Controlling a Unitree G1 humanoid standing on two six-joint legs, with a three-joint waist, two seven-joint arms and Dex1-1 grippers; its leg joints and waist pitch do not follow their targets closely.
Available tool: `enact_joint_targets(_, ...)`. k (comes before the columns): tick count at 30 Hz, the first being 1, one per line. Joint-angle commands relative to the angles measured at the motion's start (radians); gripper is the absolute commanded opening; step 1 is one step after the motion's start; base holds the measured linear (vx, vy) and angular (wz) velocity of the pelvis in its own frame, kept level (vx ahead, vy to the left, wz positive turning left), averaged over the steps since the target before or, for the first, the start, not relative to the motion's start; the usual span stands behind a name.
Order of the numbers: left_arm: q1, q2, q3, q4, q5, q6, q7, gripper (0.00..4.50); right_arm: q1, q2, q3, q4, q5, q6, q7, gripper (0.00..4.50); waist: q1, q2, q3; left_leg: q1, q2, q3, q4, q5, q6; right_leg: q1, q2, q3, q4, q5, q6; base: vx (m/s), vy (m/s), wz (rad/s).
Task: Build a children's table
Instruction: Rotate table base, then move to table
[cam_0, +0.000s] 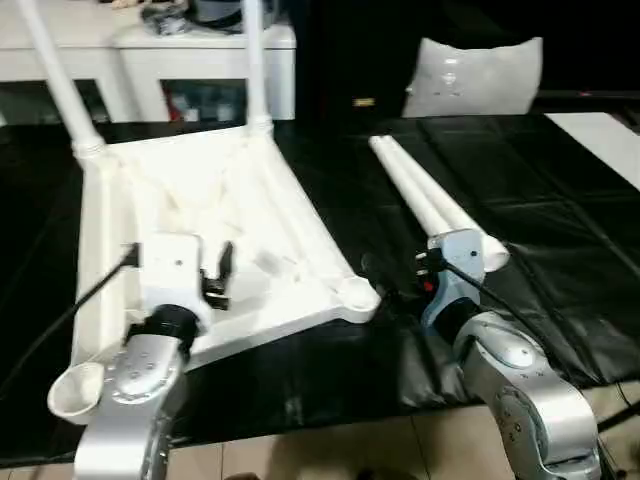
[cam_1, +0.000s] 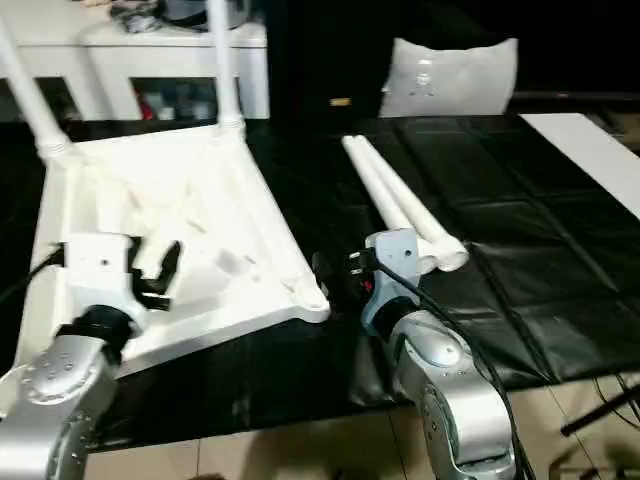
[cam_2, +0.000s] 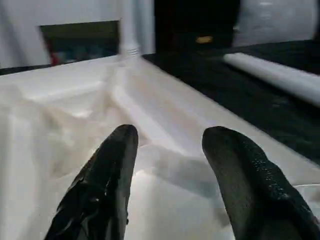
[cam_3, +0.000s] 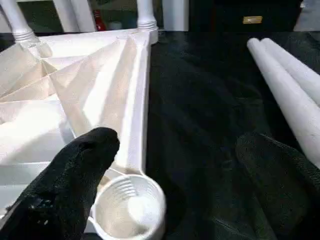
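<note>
The children's table lies upside down on the black cover, its white square top (cam_0: 262, 190) showing the ribbed underside. Two white legs (cam_0: 58, 80) (cam_0: 255, 70) stand in its far corner sockets. Another pair of loose legs (cam_0: 425, 190) lies side by side on the cover to the right. My left gripper (cam_2: 170, 137) hovers over the ribs near the top's front edge, open, with nothing between its fingers. My right gripper (cam_3: 180, 145) is open just right of the near right corner socket (cam_3: 131, 205), above the black cover.
A white shelf unit (cam_0: 150, 50) stands behind the table. A pale bag or cushion (cam_0: 475, 75) sits at the back right, and a flat white panel (cam_0: 600, 135) lies at the far right. The work table's front edge and the floor (cam_0: 330, 445) are near my forearms.
</note>
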Motion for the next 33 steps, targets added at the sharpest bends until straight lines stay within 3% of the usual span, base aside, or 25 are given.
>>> enact_joint_targets(1, -0.010, -0.003, -0.009, -0.013, 0.002, 0.015, -0.004, 2.71, -0.005, -0.011, 0.012, -0.008, -0.010, -0.017, 0.003, 4.50, -0.018, 0.013, -0.026, 0.050, 0.075, -0.057, -0.126, -0.657, -0.063, 0.002, -0.044, -0.015, -0.104, -0.730, -0.032, 0.000, 0.000, 0.00)
enact_joint_targets(2, -0.009, -0.004, -0.010, -0.014, 0.001, 0.016, -0.005, 2.71, -0.003, -0.014, 0.015, -0.009, -0.012, -0.018, 0.005, 4.50, -0.042, 0.020, -0.012, 0.086, 0.079, -0.052, -0.130, -0.759, -0.056, -0.004, -0.015, -0.072, -0.121, -0.738, -0.017, 0.000, 0.000, 0.00)
enact_joint_targets(4, -0.007, -0.006, -0.012, -0.017, -0.001, 0.021, -0.002, 2.71, 0.002, -0.019, 0.023, -0.010, -0.019, -0.024, 0.009, 4.50, -0.034, 0.044, -0.007, -0.003, 0.151, -0.060, -0.250, -0.890, -0.052, 0.117, -0.019, -0.083, 0.100, -0.369, -0.028, 0.000, 0.000, 0.00)
enact_joint_targets(5, -0.007, -0.007, -0.011, -0.018, -0.003, 0.023, -0.001, 2.71, 0.003, -0.020, 0.025, -0.009, -0.020, -0.026, 0.009, 4.50, 0.018, 0.046, -0.012, 0.008, 0.160, -0.028, -0.256, -0.912, 0.000, 0.111, -0.026, -0.062, 0.149, -0.220, -0.026, 0.041, -0.107, -0.03)
enact_joint_targets(6, -0.007, -0.007, -0.012, -0.020, -0.004, 0.025, -0.001, 2.71, 0.004, -0.020, 0.025, -0.011, -0.020, -0.025, 0.009, 4.50, -0.011, 0.017, -0.017, 0.040, 0.156, -0.035, -0.221, -0.843, 0.028, 0.093, -0.047, -0.012, 0.122, -0.297, -0.015, 0.041, -0.107, -0.03)
enact_joint_targets(7, -0.005, -0.006, -0.015, -0.022, -0.007, 0.029, 0.000, 2.71, 0.005, -0.021, 0.026, -0.013, -0.018, -0.024, 0.009, 4.50, 0.000, -0.029, -0.028, 0.045, 0.048, -0.015, -0.068, -0.550, 0.013, 0.065, -0.092, 0.039, -0.063, -0.845, 0.027, 0.107, -0.130, -0.14)
enact_joint_targets(8, -0.002, -0.005, -0.018, -0.025, -0.008, 0.029, 0.001, 2.71, 0.007, -0.022, 0.025, -0.016, -0.017, -0.024, 0.009, 4.50, 0.021, -0.031, -0.029, -0.008, 0.024, -0.018, 0.064, -0.179, 0.051, 0.093, -0.188, 0.113, -0.142, -1.158, -0.008, 0.144, -0.088, -0.07)
enact_joint_targets(9, 0.000, -0.005, -0.020, -0.026, -0.008, 0.029, 0.001, 2.71, 0.008, -0.023, 0.025, -0.017, -0.017, -0.024, 0.010, 4.50, 0.057, -0.016, -0.052, -0.070, 0.030, -0.049, 0.052, -0.058, 0.068, 0.160, -0.184, 0.140, -0.102, -0.909, -0.092, 0.144, -0.088, -0.07)
enact_joint_targets(10, 0.002, -0.005, -0.022, -0.029, -0.008, 0.030, 0.001, 2.71, 0.009, -0.025, 0.026, -0.018, -0.016, -0.024, 0.011, 4.50, 0.062, -0.016, -0.055, -0.079, 0.035, -0.054, 0.039, -0.027, 0.073, 0.161, -0.159, 0.132, -0.089, -0.775, -0.141, 0.171, -0.044, 0.04)
enact_joint_targets(11, 0.002, -0.005, -0.023, -0.031, -0.008, 0.032, 0.001, 2.71, 0.009, -0.027, 0.028, -0.018, -0.015, -0.025, 0.013, 4.50, 0.059, -0.005, -0.052, -0.100, 0.035, -0.051, -0.005, 0.064, 0.076, 0.175, -0.103, 0.068, -0.067, -0.559, -0.208, 0.150, 0.021, 0.02)
enact_joint_targets(13, 0.002, -0.004, -0.023, -0.034, -0.007, 0.036, 0.001, 2.71, 0.008, -0.032, 0.032, -0.017, -0.013, -0.026, 0.018, 4.50, 0.045, 0.049, -0.066, -0.023, 0.075, -0.071, -0.085, 0.116, 0.112, 0.114, -0.013, -0.018, -0.016, -0.308, -0.199, 0.166, 0.031, 0.03)
enact_joint_targets(14, 0.003, -0.003, -0.023, -0.037, -0.006, 0.039, 0.000, 2.71, 0.007, -0.036, 0.035, -0.016, -0.011, -0.026, 0.023, 4.50, 0.010, 0.066, -0.086, 0.086, 0.122, -0.136, -0.103, 0.098, 0.214, 0.048, 0.008, -0.045, 0.051, -0.220, -0.189, 0.188, 0.013, 0.08)
enact_joint_targets(15, 0.003, -0.002, -0.023, -0.039, -0.006, 0.041, 0.000, 2.71, 0.006, -0.039, 0.038, -0.015, -0.009, -0.026, 0.028, 4.50, -0.011, 0.066, -0.093, 0.142, 0.163, -0.189, -0.113, 0.107, 0.352, -0.006, -0.004, -0.044, 0.101, -0.199, -0.126, 0.188, 0.013, 0.08)
enact_joint_targets(18, 0.010, -0.001, -0.026, -0.057, -0.003, 0.049, 0.005, 2.71, -0.001, -0.066, 0.057, -0.012, -0.008, -0.023, 0.058, 4.50, -0.016, 0.039, -0.086, 0.136, 0.176, -0.192, -0.106, 0.265, 0.507, -0.065, -0.044, -0.011, 0.139, -0.138, 0.006, 0.133, -0.018, 0.05)
enact_joint_targets(19, 0.011, -0.001, -0.028, -0.061, -0.002, 0.050, 0.006, 2.71, -0.004, -0.070, 0.060, -0.011, -0.008, -0.021, 0.061, 4.50, -0.007, 0.008, -0.076, 0.080, 0.092, -0.116, -0.086, 0.161, 0.424, -0.021, -0.057, 0.012, 0.053, -0.040, -0.036, 0.109, -0.066, 0.11)
enact_joint_targets(20, 0.012, 0.002, -0.031, -0.064, 0.002, 0.051, 0.007, 2.71, -0.006, -0.068, 0.056, -0.010, -0.006, -0.016, 0.058, 4.50, 0.041, -0.070, -0.072, -0.098, -0.044, -0.056, 0.025, -0.021, 0.352, 0.150, -0.137, 0.071, -0.051, -0.075, -0.019, 0.094, -0.079, 0.28)
enact_joint_targets(21, 0.011, 0.004, -0.032, -0.065, 0.005, 0.052, 0.008, 2.71, -0.009, -0.065, 0.053, -0.009, -0.005, -0.012, 0.054, 4.50, 0.054, -0.029, -0.072, -0.091, 0.002, -0.073, 0.078, -0.029, 0.203, 0.156, -0.250, 0.051, -0.089, -0.292, 0.063, 0.094, -0.079, 0.28)
enact_joint_targets(22, 0.011, 0.004, -0.031, -0.066, 0.006, 0.047, 0.010, 2.71, -0.012, -0.045, 0.034, -0.005, 0.006, -0.008, 0.038, 4.50, 0.045, -0.035, -0.070, -0.089, 0.008, -0.075, 0.068, -0.006, 0.128, 0.135, -0.220, 0.047, -0.084, -0.341, 0.061, 0.078, -0.059, 0.37)
enact_joint_targets(24, 0.010, 0.011, -0.028, -0.073, 0.005, 0.052, 0.007, 2.71, -0.037, -0.039, 0.019, 0.007, -0.002, 0.007, 0.015, 4.50, 0.048, 0.002, -0.068, -0.047, 0.055, -0.058, -0.070, 0.190, 0.054, 0.120, -0.096, -0.011, -0.044, -0.159, -0.141, 0.070, -0.053, 0.35)
enact_joint_targets(25, 0.012, 0.020, -0.029, -0.075, 0.005, 0.057, 0.000, 2.71, -0.050, -0.046, 0.023, 0.013, -0.017, 0.019, 0.004, 4.50, 0.050, 0.022, -0.070, -0.060, 0.071, -0.070, -0.088, 0.238, 0.071, 0.126, -0.076, -0.019, -0.013, -0.059, -0.152, 0.090, -0.004, 0.10)
enact_joint_targets(26, 0.012, 0.022, -0.029, -0.076, 0.005, 0.057, -0.001, 2.71, -0.051, -0.047, 0.023, 0.014, -0.020, 0.021, 0.003, 4.50, 0.047, 0.021, -0.070, -0.055, 0.080, -0.070, -0.084, 0.284, 0.083, 0.115, -0.055, -0.025, 0.004, 0.039, -0.147, 0.134, 0.035, -0.01)
enact_joint_targets(27, 0.014, 0.048, -0.036, -0.083, -0.002, 0.066, -0.029, 2.71, -0.079, -0.053, 0.018, 0.030, -0.038, 0.052, -0.022, 4.50, 0.053, 0.040, -0.103, 0.014, 0.114, -0.107, -0.050, 0.584, 0.089, 0.064, -0.048, -0.014, 0.053, 0.289, -0.156, 0.134, 0.035, -0.01)
enact_joint_targets(29, 0.017, 0.067, -0.040, -0.094, -0.030, 0.071, -0.068, 2.71, -0.104, -0.061, 0.008, 0.042, -0.044, 0.086, -0.038, 4.50, 0.067, 0.040, -0.104, 0.031, 0.108, -0.114, -0.035, 0.830, 0.053, 0.035, -0.052, 0.010, 0.048, 0.331, -0.122, 0.039, 0.014, 0.03)
enact_joint_targets(32, 0.016, 0.086, -0.040, -0.104, -0.063, 0.075, -0.111, 2.71, -0.141, -0.071, -0.001, 0.067, -0.056, 0.148, -0.057, 4.50, 0.072, 0.028, -0.089, -0.018, 0.071, -0.073, -0.065, 0.529, -0.040, 0.084, -0.060, 0.012, 0.030, 0.297, -0.133, -0.018, 0.003, -0.02)
enact_joint_targets(33, 0.008, 0.107, -0.037, -0.117, -0.106, 0.094, -0.162, 2.71, -0.197, -0.070, -0.021, 0.121, -0.058, 0.207, -0.070, 4.50, 0.068, 0.029, -0.072, -0.026, 0.080, -0.066, -0.092, 0.206, -0.100, 0.091, -0.071, 0.015, 0.014, 0.175, -0.148, -0.054, 0.010, -0.07)
